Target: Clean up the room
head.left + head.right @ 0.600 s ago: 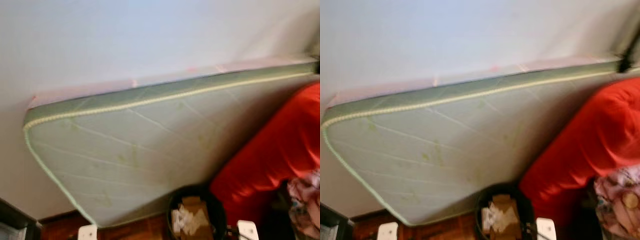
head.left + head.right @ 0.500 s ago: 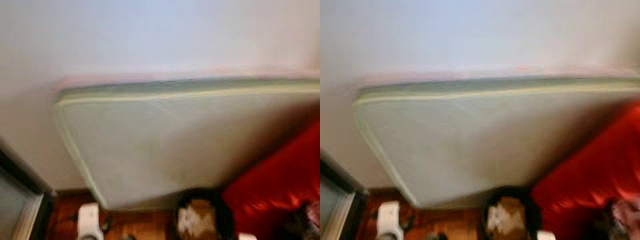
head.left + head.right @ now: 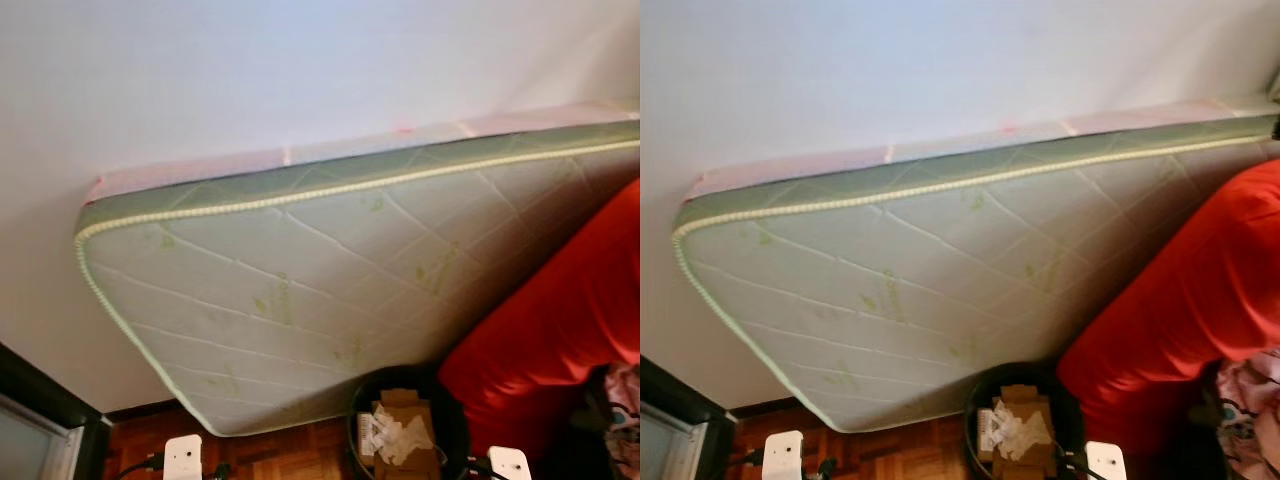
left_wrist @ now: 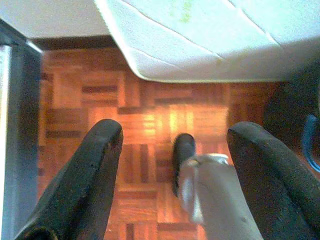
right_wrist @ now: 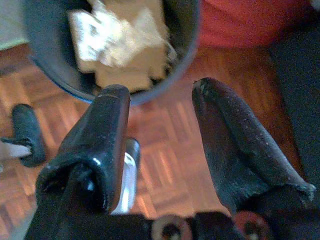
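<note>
A dark round bin (image 3: 408,432) stands on the wooden parquet floor (image 4: 145,125), holding flattened cardboard (image 3: 400,410) and crumpled white paper (image 3: 395,440); it sits at the foot of a pale green quilted mattress (image 3: 330,290) and just beside a large red cushion-like mass (image 3: 560,320) on the robot's right. The mattress leans tilted against the white wall (image 3: 250,70), its lower corner resting near the floor close to the bin's rim. The right gripper (image 5: 160,130) hangs above the parquet just short of the bin (image 5: 107,50), its two black fingers spread apart and holding nothing; through the gap between them the wrist view shows bare floor, with the bin's rim and its paper contents just beyond the fingertips. The left gripper (image 4: 172,145) is likewise released, fingers wide and nothing between them, over the parquet near the mattress's lower corner (image 4: 200,45), well apart from the bin. A dark frame (image 3: 45,410) runs along the wall at the robot's left. At the far right lies some patterned pinkish fabric (image 3: 1245,410), next to the red mass. Two white blocks (image 3: 182,458) show at the bottom edge of the head views.
</note>
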`<state>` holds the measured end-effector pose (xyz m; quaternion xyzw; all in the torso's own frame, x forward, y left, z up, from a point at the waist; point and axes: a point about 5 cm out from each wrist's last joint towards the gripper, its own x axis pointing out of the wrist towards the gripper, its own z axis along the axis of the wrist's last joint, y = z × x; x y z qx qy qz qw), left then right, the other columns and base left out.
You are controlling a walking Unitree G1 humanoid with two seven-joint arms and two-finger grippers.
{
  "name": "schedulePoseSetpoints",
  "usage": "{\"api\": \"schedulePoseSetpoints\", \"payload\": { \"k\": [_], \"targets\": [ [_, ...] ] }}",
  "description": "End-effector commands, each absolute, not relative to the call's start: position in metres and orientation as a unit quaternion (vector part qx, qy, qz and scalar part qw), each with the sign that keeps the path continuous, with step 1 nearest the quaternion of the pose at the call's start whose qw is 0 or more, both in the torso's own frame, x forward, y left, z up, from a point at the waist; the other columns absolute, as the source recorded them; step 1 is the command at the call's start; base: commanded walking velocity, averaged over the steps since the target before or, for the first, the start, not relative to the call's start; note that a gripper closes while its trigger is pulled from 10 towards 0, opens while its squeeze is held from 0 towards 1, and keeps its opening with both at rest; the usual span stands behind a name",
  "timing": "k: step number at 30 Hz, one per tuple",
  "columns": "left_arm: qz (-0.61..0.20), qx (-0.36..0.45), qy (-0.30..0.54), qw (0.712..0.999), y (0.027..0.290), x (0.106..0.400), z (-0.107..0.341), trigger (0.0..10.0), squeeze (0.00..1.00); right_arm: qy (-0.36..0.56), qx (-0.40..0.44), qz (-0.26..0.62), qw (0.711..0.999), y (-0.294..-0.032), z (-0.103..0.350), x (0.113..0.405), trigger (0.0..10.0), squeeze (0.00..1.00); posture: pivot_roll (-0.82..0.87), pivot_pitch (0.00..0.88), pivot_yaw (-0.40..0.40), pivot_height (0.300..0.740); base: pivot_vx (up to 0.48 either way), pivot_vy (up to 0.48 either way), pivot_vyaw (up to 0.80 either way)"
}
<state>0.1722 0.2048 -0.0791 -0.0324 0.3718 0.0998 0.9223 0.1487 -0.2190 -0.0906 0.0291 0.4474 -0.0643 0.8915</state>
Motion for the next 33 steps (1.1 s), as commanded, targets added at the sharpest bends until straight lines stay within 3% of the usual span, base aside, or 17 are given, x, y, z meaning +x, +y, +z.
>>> {"api": "schedulePoseSetpoints", "payload": {
  "k": [1, 6, 13, 18, 33],
  "targets": [
    [0.108, -0.026, 0.39, 0.914, 0.2114, 0.1611, -0.0835, 10.0, 0.0, 0.442, 0.037, -0.058, 0.894, -0.2119, -0.0899, 0.1542, 10.0, 0.0, 0.03, 0.093, -0.038, 0.74, 0.0, 0.0, 0.0],
    [0.109, -0.029, 0.388, 0.915, 0.2111, 0.1617, -0.0832, 10.0, 0.0, 0.445, 0.039, -0.059, 0.893, -0.212, -0.0901, 0.1544, 10.0, 0.0, 0.03, 0.089, -0.039, 0.74, 0.0, 0.0, -0.1],
    [0.101, -0.028, 0.387, 0.916, 0.2102, 0.1623, -0.083, 10.0, 0.0, 0.447, 0.037, -0.058, 0.892, -0.2126, -0.0901, 0.1544, 10.0, 0.0, 0.02, 0.09, -0.042, 0.74, 0.0, 0.0, -0.78],
    [0.097, -0.027, 0.388, 0.916, 0.2097, 0.1623, -0.0832, 10.0, 0.0, 0.449, 0.035, -0.057, 0.891, -0.2128, -0.0902, 0.1542, 10.0, 0.0, 0.02, 0.089, -0.043, 0.74, 0.0, -0.384, -0.77],
    [0.099, -0.033, 0.386, 0.917, 0.2099, 0.1626, -0.0829, 10.0, 0.0, 0.451, 0.034, -0.054, 0.89, -0.2123, -0.0904, 0.1544, 10.0, 0.0, 0.03, 0.089, -0.043, 0.74, 0.0, 0.0, -0.77]
  ]
}}
